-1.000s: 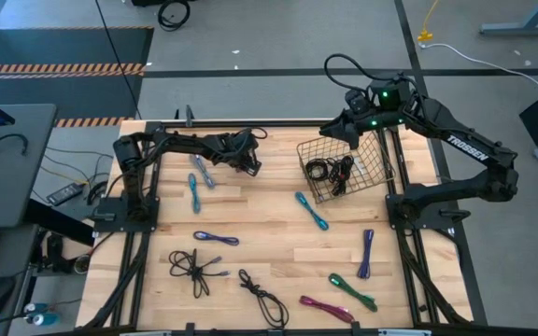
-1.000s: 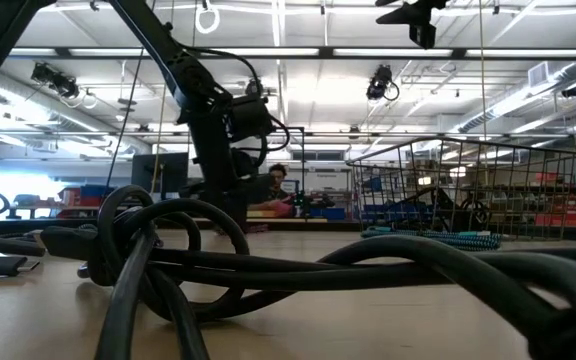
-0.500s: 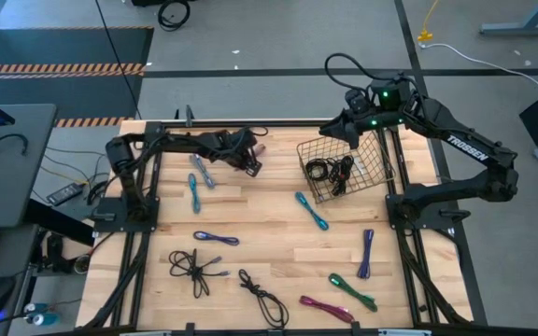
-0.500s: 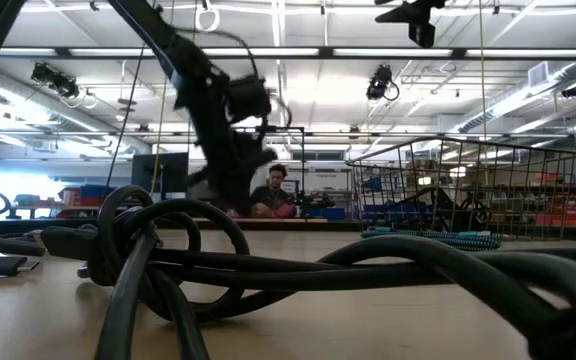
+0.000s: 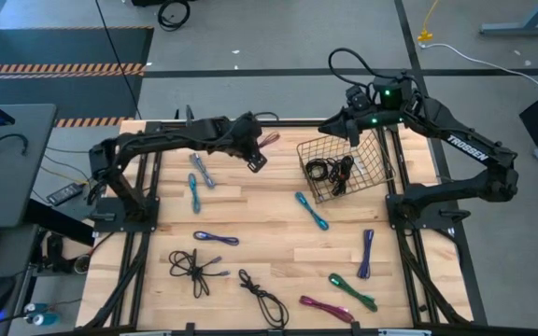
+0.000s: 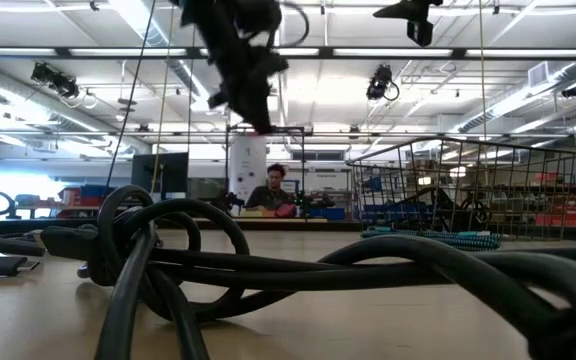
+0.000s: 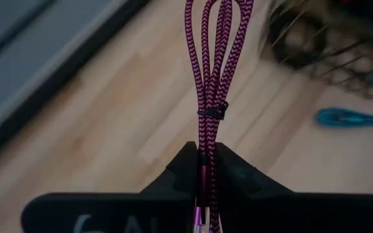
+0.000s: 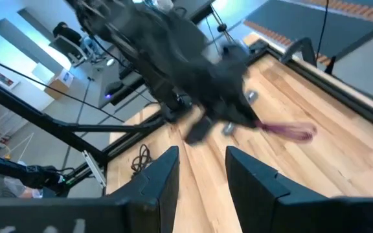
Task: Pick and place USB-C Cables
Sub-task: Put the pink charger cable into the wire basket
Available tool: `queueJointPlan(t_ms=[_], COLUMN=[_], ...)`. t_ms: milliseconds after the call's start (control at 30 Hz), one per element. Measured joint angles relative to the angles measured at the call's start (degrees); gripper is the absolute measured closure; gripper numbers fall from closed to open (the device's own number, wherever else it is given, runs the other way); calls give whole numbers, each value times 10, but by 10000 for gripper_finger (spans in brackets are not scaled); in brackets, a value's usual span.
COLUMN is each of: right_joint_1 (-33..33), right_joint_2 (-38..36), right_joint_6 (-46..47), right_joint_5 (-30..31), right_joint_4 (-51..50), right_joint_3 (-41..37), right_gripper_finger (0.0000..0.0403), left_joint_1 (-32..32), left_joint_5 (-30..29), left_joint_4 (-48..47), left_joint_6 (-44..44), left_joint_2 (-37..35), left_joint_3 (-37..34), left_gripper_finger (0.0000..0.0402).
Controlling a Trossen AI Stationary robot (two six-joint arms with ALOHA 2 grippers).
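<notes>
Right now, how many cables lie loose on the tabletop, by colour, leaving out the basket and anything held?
Black: 2
Purple: 2
Teal: 2
Silver-blue: 1
Green: 1
Magenta: 1
Total: 9

High looks down; low level; both wrists share magenta cable (image 7: pixel 207 84).

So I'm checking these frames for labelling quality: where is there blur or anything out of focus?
Low view: the black cable nearest the lens is soft and fills the foreground, and the left arm up top is smeared. Left wrist view: the magenta cable is sharp, while the basket behind is blurred. Right wrist view: the left arm is motion-blurred. High view: crisp.
</notes>
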Motion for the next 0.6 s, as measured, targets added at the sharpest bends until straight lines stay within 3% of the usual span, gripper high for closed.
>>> queueJointPlan(t_ms=[233,600], right_joint_1=[-17,-113], right_joint_2=[0,-24], right_joint_6=[3,96], right_joint_5=[-9,-114], right_joint_4=[-25,166], right_joint_3=[0,0], right_gripper_finger=[275,277], left_joint_1=[-46,-97], left_joint_5=[-16,-15], left_joint_4=[-50,-38], left_joint_6=[55,75], left_joint_2=[0,1], left_joint_3=[109,185], left_gripper_finger=[370,370])
